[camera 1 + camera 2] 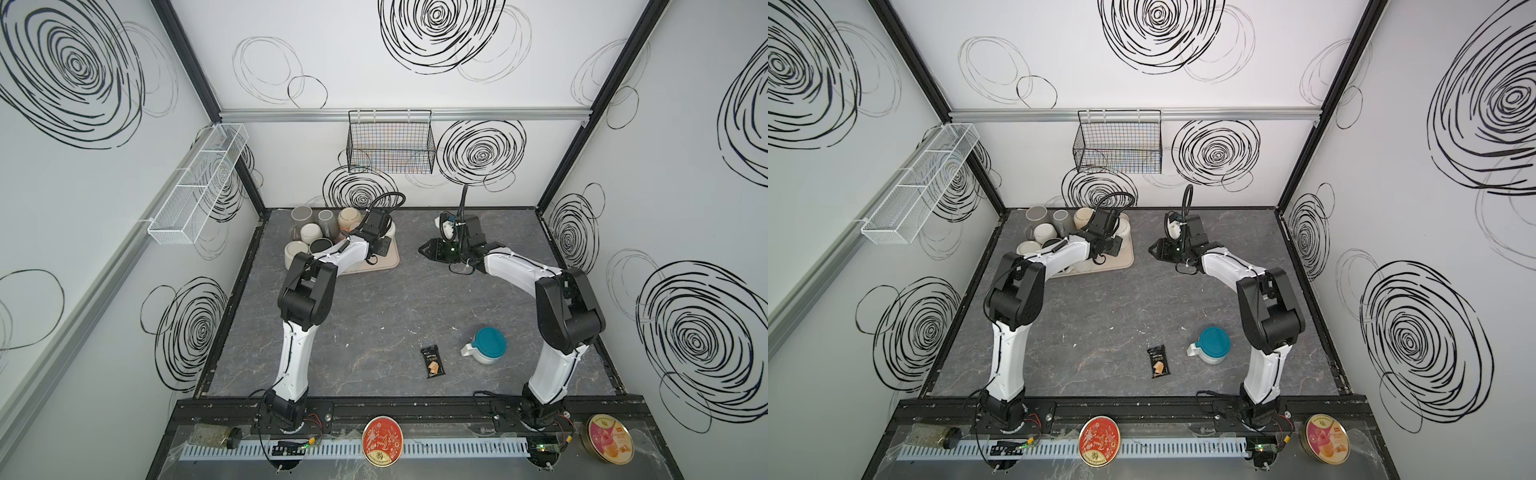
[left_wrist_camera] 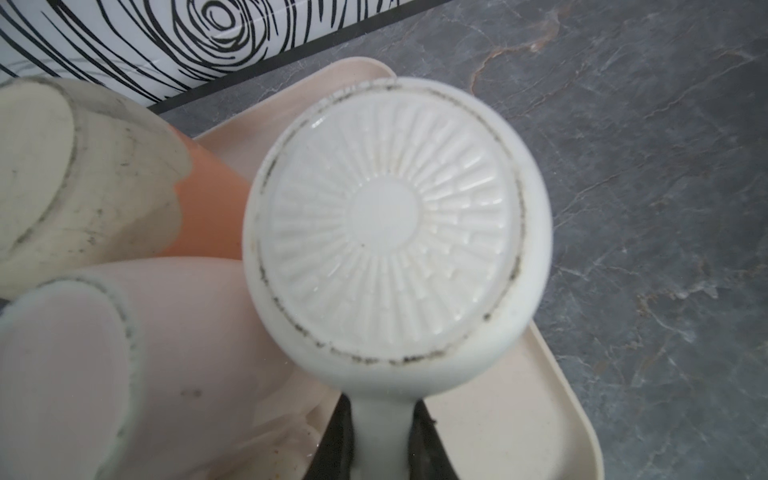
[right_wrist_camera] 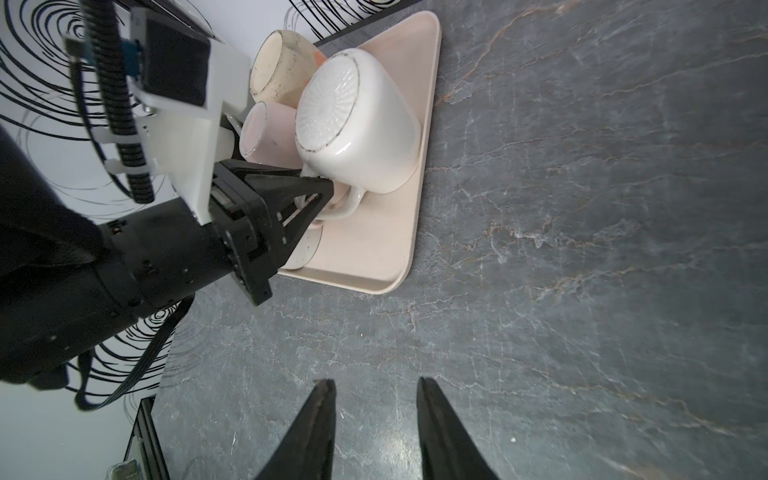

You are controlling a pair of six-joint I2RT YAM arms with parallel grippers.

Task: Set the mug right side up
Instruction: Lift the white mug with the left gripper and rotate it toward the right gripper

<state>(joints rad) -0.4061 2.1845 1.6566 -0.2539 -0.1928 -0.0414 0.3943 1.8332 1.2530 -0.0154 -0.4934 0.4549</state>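
From above, the left arm [image 1: 353, 251] hides most of the white mug [image 1: 391, 227]. At the left wrist, its handle [image 2: 380, 432] runs off frame.

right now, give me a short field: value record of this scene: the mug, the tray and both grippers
target: white ceramic mug, upside down, ribbed base up
location: on the beige rectangular tray, far left part of the grey stone-look table
left gripper: shut on the mug's handle
right gripper: open, empty, above bare table
neighbours: pale pink mug and cream-and-orange mug, close beside the target
status: mug not yet turned right side up
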